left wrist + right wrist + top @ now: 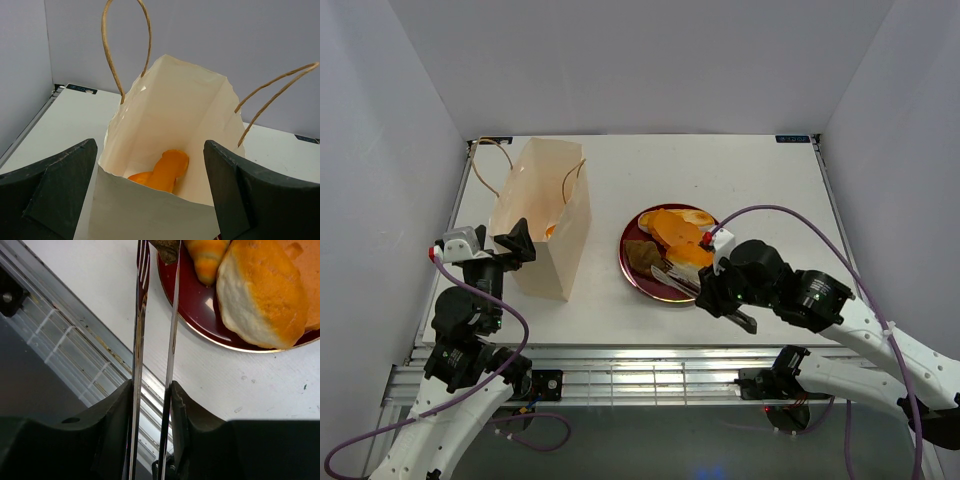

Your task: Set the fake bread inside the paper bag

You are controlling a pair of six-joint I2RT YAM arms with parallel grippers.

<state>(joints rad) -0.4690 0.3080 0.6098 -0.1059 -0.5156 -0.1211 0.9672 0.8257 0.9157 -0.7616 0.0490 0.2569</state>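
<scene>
While clenching tongs [141, 315] in right gripper [151, 390], watch for glossy brown bread [167, 247] slipping from thin blade tips at plate's [190, 315] near rim and dropping short. Cannot tell its long axis. Beyond, facing bag [165, 115] with left gripper [150, 145] spread wide, not pinching. Inside, one orange bread [162, 172], lying flat, long axis slanting away rightward.

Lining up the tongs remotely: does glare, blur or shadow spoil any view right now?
Right wrist: the tongs mirror their surroundings in bright streaks, the plate rim glints, the bread roll is sharp. Left wrist: the paper bag interior is evenly lit, the orange bread inside clear. Top external: soft, faint shadows, no glare.
</scene>
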